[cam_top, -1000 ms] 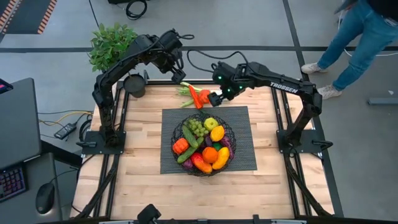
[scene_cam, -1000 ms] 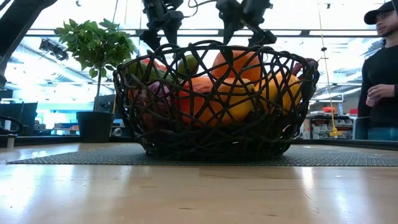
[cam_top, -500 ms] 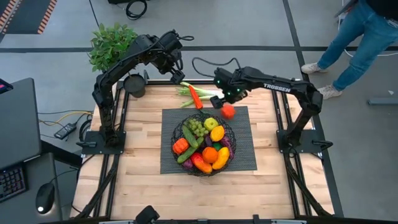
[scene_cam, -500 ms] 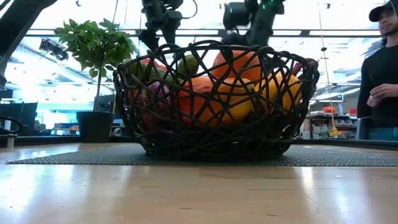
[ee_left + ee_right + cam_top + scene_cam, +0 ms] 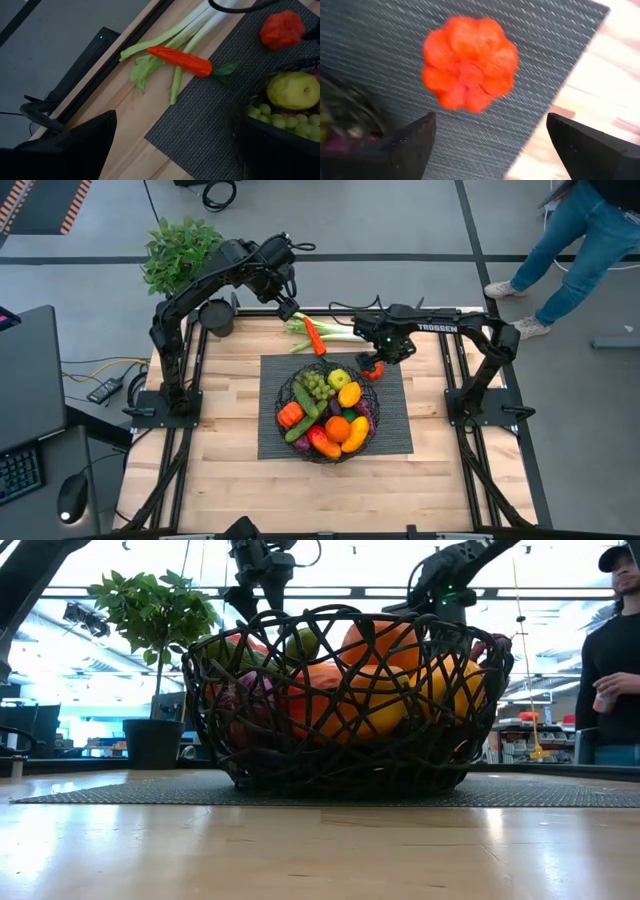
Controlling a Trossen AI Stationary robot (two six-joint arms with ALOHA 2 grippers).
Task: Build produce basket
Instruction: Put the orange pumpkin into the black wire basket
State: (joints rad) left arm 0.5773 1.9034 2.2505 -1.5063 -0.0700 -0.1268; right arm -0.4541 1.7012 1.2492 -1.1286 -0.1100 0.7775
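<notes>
Round black basket of thin crisscrossing wire (image 5: 328,413) centred on dark grey woven mat (image 5: 392,435), itself on pale wooden desk (image 5: 228,460); all places below given relative to this basket. Filled with toy produce: green grapes (image 5: 318,387), yellow-green pear-like fruit (image 5: 340,378), lemon (image 5: 349,394), orange (image 5: 338,427), dark green cucumber (image 5: 304,399), among others. Outside basket, just beyond its far-right rim on the mat: ribbed red tomato-like toy (image 5: 372,369), lying apart from the wire. Right hand (image 5: 385,358) directly over this red toy, fingers (image 5: 407,142) spread wide to either side of it, no contact visible in right wrist view, nothing gripped. Farther back, past the basket's far rim at the mat's rear edge: long white-green leek (image 5: 330,331) lying flat on the desk, with a slim red chilli pepper (image 5: 313,336) lying across it. Left hand (image 5: 283,308) raised above the desk behind and left of the basket, near the leek's leafy end, open and empty. Leafy green potted plant (image 5: 180,254) well beyond the basket at the desk's far-left corner. Person (image 5: 611,660) in dark top standing in the room to the basket's right, low view.
</notes>
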